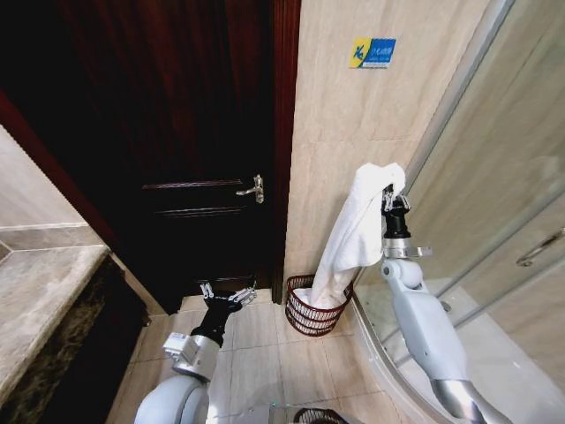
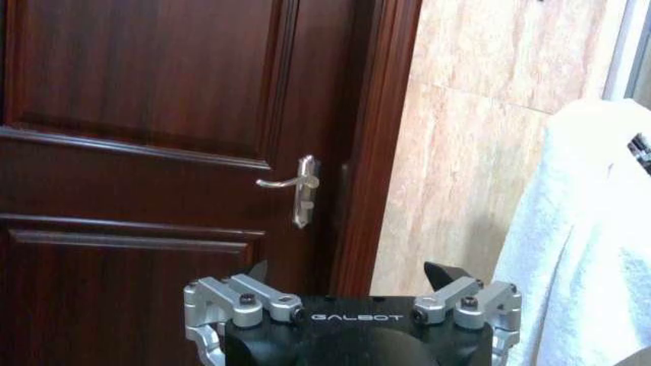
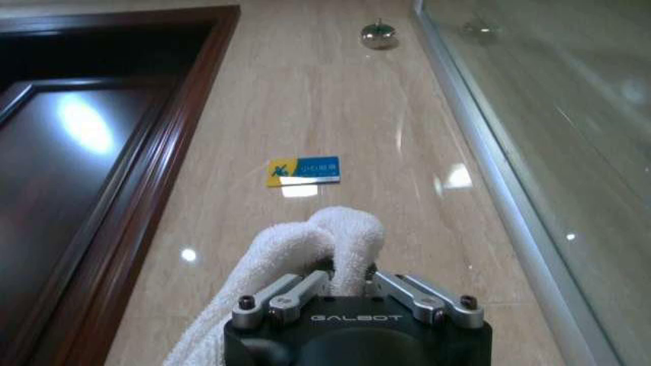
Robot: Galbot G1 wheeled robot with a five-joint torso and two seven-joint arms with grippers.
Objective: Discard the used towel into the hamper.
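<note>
A white towel (image 1: 353,234) hangs long from my right gripper (image 1: 389,192), which is shut on its upper fold in front of the tiled wall. The towel's lower end dips into the hamper (image 1: 311,319), a small round dark reddish-brown wire basket on the floor at the wall's foot. In the right wrist view the towel (image 3: 325,240) bunches between the closed fingers of the right gripper (image 3: 348,276). My left gripper (image 1: 226,298) hovers low near the door, open and holding nothing; in the left wrist view the left gripper (image 2: 351,274) faces the door, with the towel (image 2: 580,252) at the side.
A dark wooden door (image 1: 177,132) with a metal handle (image 1: 253,189) stands left of the hamper. A curved glass shower enclosure (image 1: 494,221) rises on the right. A stone counter (image 1: 35,300) lies at far left. A blue-yellow sign (image 1: 372,52) is on the wall.
</note>
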